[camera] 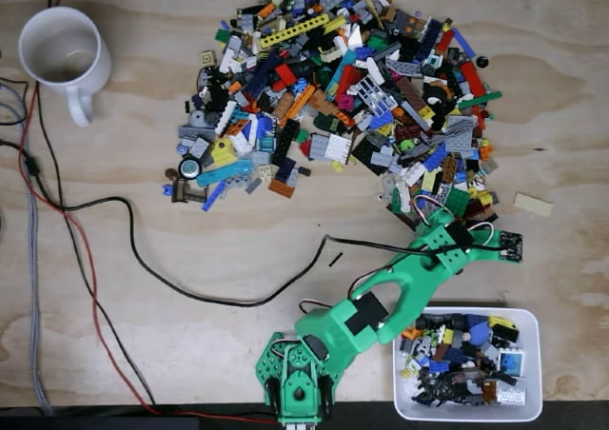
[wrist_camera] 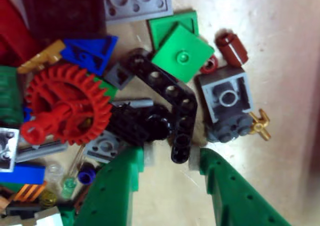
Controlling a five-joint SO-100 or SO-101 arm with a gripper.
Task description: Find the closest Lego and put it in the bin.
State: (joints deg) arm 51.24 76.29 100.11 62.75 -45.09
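Note:
In the fixed view my green gripper reaches into the lower right edge of the big Lego pile. The wrist view shows the gripper nearly closed. The lower end of a black bent beam lies between its green fingertips. A dark grey brick sits just right of the beam, a green plate above it and a red gear to the left. The bin, a white tray, stands at the bottom right beside the arm and holds several Legos.
A white mug stands at the top left. Black and red cables run across the wooden table left of the arm. A tan piece and a small black piece lie apart from the pile.

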